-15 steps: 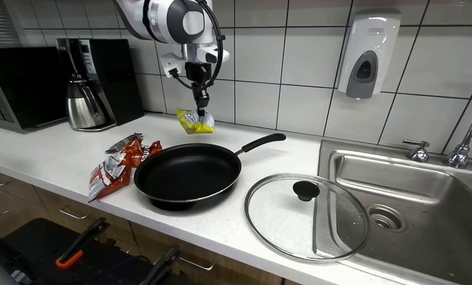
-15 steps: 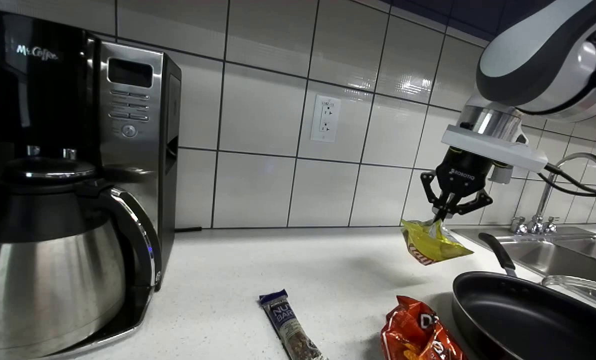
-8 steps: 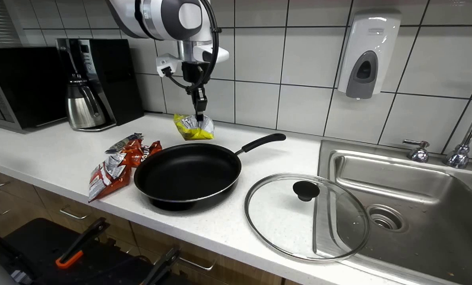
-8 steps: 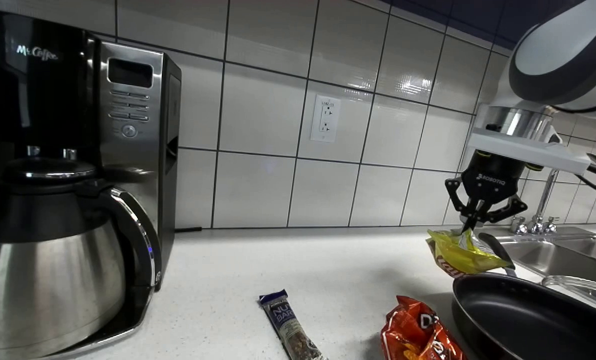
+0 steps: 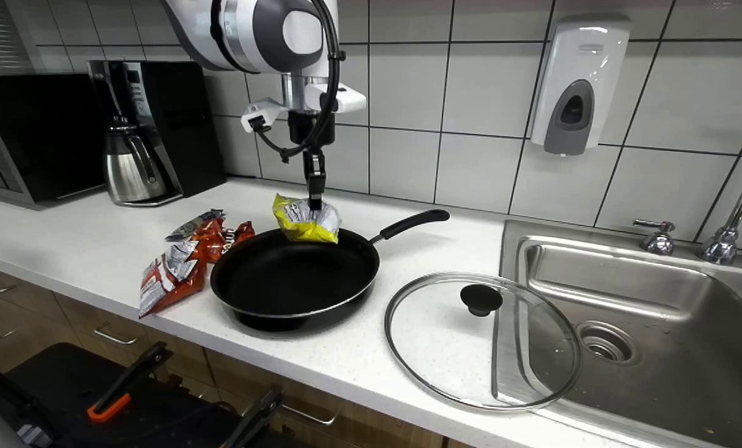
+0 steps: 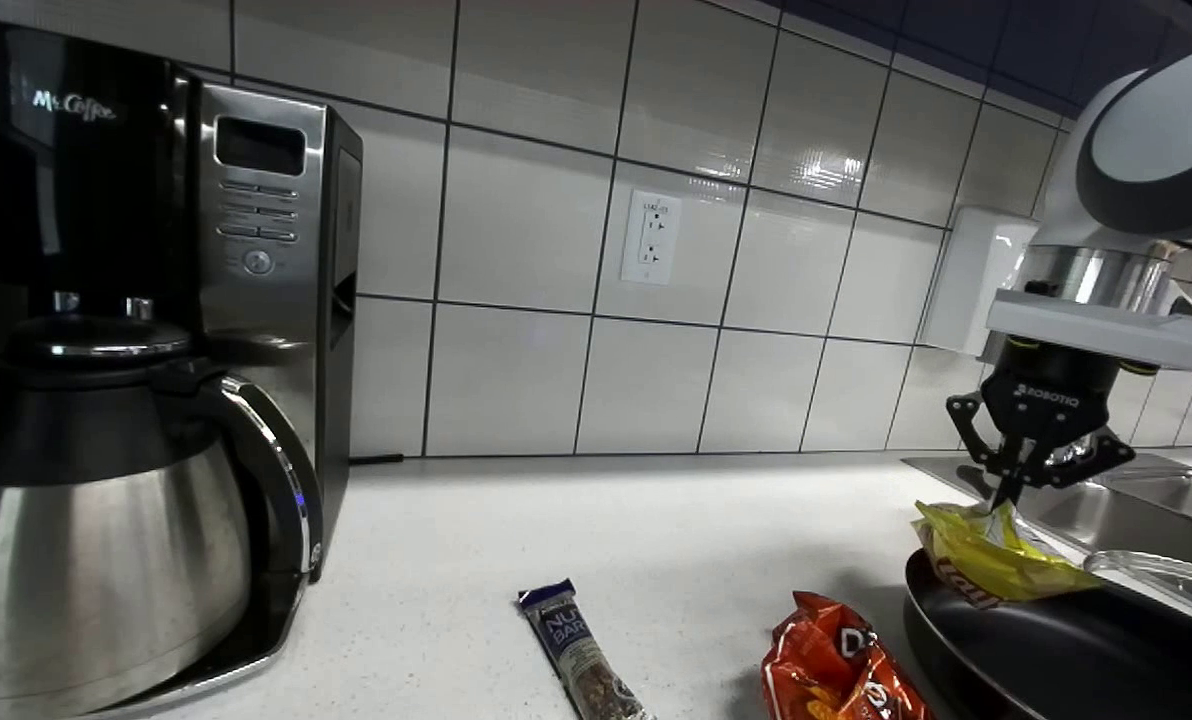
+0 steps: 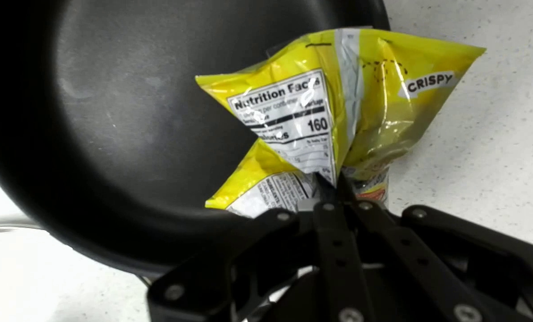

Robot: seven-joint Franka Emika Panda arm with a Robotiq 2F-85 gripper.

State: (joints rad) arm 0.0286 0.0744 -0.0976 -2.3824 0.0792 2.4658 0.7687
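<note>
Grasping a yellow chip bag (image 7: 333, 107) just beneath, with the gripper (image 6: 1004, 492) clenched on a fold of film in its printed back. Gathered into sharp creases at the pinch, with corners splayed wide, likely from hanging by one small spot of slack foil. Seemingly pinched there for want of a stiffer edge. Poised over the rim of a black frying pan (image 5: 290, 280), partly above the hollow, partly above bare counter (image 6: 436, 560); cannot tell about contact between bag and rim. As for the pan, resting flat below the gripper, with the handle (image 5: 411, 224) angled toward the tiled wall (image 5: 408, 87), perhaps to keep clear of the counter's open edge. Lower than the gripper and off to one side, can see a nut bar (image 6: 584, 650) lying loose, and red snack bags (image 5: 175, 280) close beside the pan, slumped in the manner of soft packets. On the opposite side below the gripper, can see a glass lid (image 5: 464, 348) laid across the edge of the sink (image 5: 670, 367) with its knob (image 5: 482, 298) uppermost, probably for lack of room. Farther out, past the packets, can see a coffee maker (image 6: 266, 230) with its carafe (image 6: 106, 570) docked and, above gripper height, a soap dispenser (image 5: 582, 81), presumably for sink use
</note>
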